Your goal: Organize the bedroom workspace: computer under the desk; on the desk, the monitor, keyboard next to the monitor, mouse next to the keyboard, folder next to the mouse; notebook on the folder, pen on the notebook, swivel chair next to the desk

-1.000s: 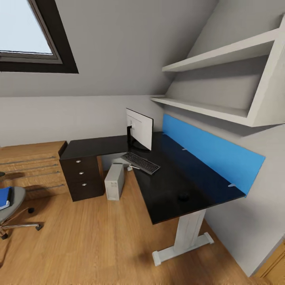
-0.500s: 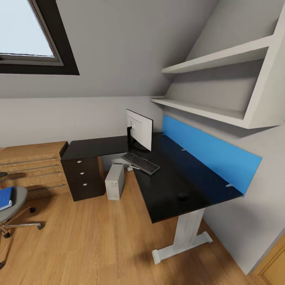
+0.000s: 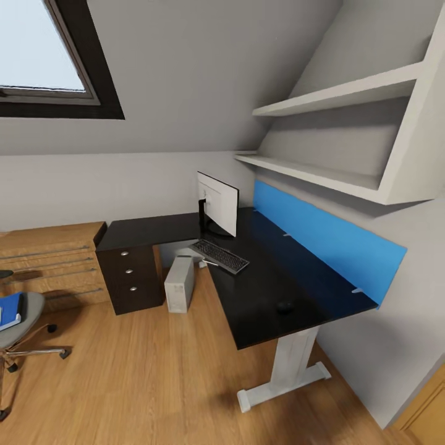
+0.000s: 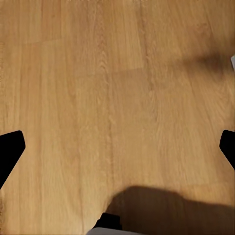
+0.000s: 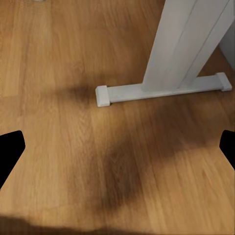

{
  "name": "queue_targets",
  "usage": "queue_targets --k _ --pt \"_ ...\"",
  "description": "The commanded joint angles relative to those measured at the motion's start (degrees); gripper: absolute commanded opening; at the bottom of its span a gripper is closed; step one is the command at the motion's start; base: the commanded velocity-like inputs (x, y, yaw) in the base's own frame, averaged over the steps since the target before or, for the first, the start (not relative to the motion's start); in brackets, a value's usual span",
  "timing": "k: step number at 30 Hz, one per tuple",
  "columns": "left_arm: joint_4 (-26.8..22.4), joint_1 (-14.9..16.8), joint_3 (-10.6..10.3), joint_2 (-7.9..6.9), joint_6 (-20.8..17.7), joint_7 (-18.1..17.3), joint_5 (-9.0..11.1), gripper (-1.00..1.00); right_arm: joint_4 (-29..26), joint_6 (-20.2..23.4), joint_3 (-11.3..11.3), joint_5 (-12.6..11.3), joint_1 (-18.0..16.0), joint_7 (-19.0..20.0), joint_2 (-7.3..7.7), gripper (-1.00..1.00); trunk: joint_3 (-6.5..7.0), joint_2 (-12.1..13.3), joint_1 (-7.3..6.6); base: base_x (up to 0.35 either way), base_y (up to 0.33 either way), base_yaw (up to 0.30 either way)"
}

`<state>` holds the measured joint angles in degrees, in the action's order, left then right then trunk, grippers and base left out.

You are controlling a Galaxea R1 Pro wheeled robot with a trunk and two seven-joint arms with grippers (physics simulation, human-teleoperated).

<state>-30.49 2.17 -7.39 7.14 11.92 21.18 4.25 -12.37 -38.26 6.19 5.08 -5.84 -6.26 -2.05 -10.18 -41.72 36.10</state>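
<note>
Folder (image 3: 7, 308), bright blue, lies on the seat of the grey swivel chair (image 3: 18, 327) at the head view's left edge, well apart from the tabletop (image 3: 266, 290); whether anything rests on the folder cannot be told, since the picture's edge cuts it. On the glossy black L-shaped tabletop the monitor (image 3: 217, 203) stands upright near the inner corner with its white back toward the camera, and the black keyboard (image 3: 219, 255) lies just beside its stand, on the near side. The small black mouse (image 3: 284, 306) sits farther along the same tabletop, near the end over the white leg (image 3: 290, 361), apart from the keyboard. The light grey computer (image 3: 179, 284) stands upright on the wood floor (image 3: 154, 377) in the tabletop's inner corner, beside the dark drawers (image 3: 133, 278) with their round silver knobs. A blue panel (image 3: 321, 238) runs along the wall behind the tabletop, under two white shelves (image 3: 321, 176). The left end effector (image 4: 117, 147) points at bare floor, its dark fingertips (image 4: 10, 149) spread wide with nothing between them. The right end effector (image 5: 117, 147) is likewise wide open and holds nothing, with the white leg's foot on the floor ahead of it.
</note>
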Motion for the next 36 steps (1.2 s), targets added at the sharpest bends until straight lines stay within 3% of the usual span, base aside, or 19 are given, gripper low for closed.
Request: queue_targets --k 1,10,15,19,23,24,26,28,30,32,34,36 --pt "0.05 0.04 -0.43 -0.06 0.21 0.44 0.43 1.00 0.00 -0.35 0.22 0.57 -0.05 -0.60 0.04 1.00 0.10 0.35 -0.22 0.000 0.000 0.000" --pt "0.21 0.05 -0.51 -0.11 0.07 0.44 0.41 1.00 -1.60 -3.25 0.05 0.38 -0.06 -0.88 -0.01 1.00 1.70 3.96 -2.19 0.000 0.000 0.000" --pt "0.25 0.04 -0.52 -0.15 0.05 0.44 0.41 1.00 -11.80 -2.44 -2.04 -1.74 -0.12 -3.62 0.02 1.00 2.60 5.96 -3.29 0.000 0.000 0.000" --pt "-0.70 0.06 -0.65 -0.14 0.07 0.58 0.37 1.00 -21.28 1.87 -3.76 -3.53 -0.18 -5.76 0.13 1.00 2.78 6.37 -3.51 0.000 0.000 0.000" --pt "-7.10 0.07 -0.67 -0.27 -0.04 1.29 0.33 1.00 -29.50 12.00 -4.39 -4.22 -2.49 -6.58 0.24 1.00 2.78 6.37 -3.51 0.000 0.000 0.000" --pt "-9.75 0.08 -0.65 -0.55 -0.10 1.46 0.33 1.00 -32.47 16.89 -4.50 -4.34 -4.30 -6.69 0.26 1.00 2.78 6.37 -3.51 0.000 0.000 0.000" --pt "-12.35 0.09 -0.66 -0.89 -0.17 1.60 0.29 1.00 -35.16 21.72 -4.58 -4.41 -6.15 -6.77 0.27 1.00 2.78 6.37 -3.51 0.000 0.000 0.000" --pt "-19.01 0.14 -0.65 -1.26 -0.82 1.60 0.21 1.00 -39.89 30.44 -4.70 -4.49 -10.01 -6.94 0.22 1.00 2.78 6.37 -3.51 0.000 0.000 0.000" --pt "-22.78 0.24 -0.63 -1.35 -2.08 1.58 0.19 1.00 -41.55 34.21 -4.75 -4.51 -12.29 -7.36 0.13 1.00 2.78 6.37 -3.51 0.000 0.000 0.000" --pt "-28.34 0.67 -0.62 -1.39 -6.29 1.68 0.18 1.00 -43.08 39.13 -4.81 -4.57 -16.44 -8.91 0.04 1.00 2.78 6.37 -3.51 0.000 0.000 0.000" --pt "-34.69 2.77 -0.56 -1.32 -15.21 1.80 0.22 1.00 -43.82 44.67 -4.84 -4.68 -22.83 -11.62 -0.02 1.00 2.78 6.37 -3.51 0.000 0.000 0.000" --pt "-36.99 4.38 -0.55 -1.26 -19.71 1.83 0.30 1.00 -43.75 47.32 -4.85 -4.82 -26.09 -12.61 -0.07 1.00 2.78 6.37 -3.51 0.000 0.000 0.000"
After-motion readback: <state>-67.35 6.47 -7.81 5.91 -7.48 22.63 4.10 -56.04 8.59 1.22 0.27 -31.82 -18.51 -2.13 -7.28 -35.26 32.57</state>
